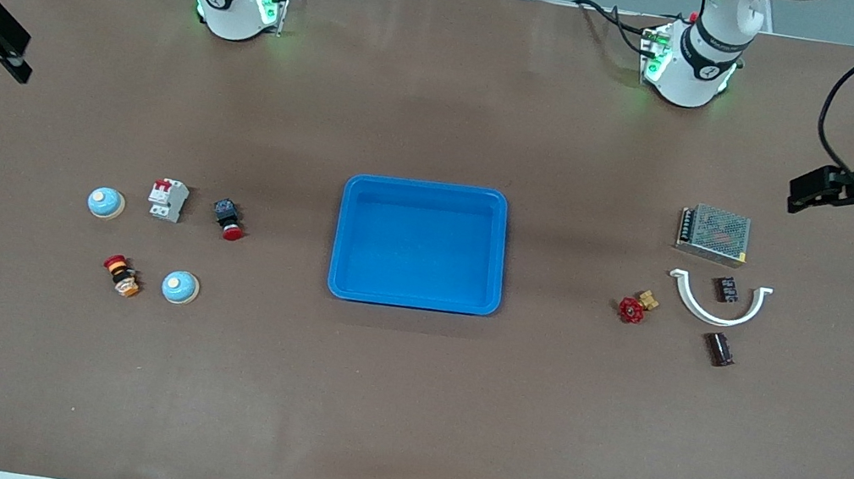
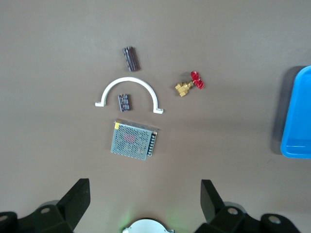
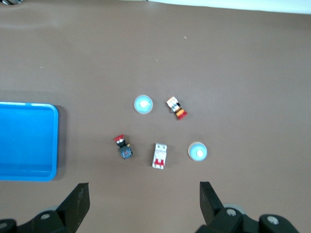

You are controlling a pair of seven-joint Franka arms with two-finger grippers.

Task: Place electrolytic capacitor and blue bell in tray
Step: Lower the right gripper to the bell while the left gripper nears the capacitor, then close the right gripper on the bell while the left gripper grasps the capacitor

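Note:
The blue tray lies empty at the table's middle. Two blue bells stand toward the right arm's end: one beside a white breaker, the other nearer the front camera. The dark cylindrical capacitor lies toward the left arm's end, nearer the camera than a white half-ring clamp. My left gripper is open and empty, up over the table's edge beside a metal power supply. My right gripper is open and empty, up over its end of the table.
Near the bells are a white breaker, a red push button and a yellow-red button. Near the capacitor are a power supply, a white clamp around a small dark part, and a red-handled valve.

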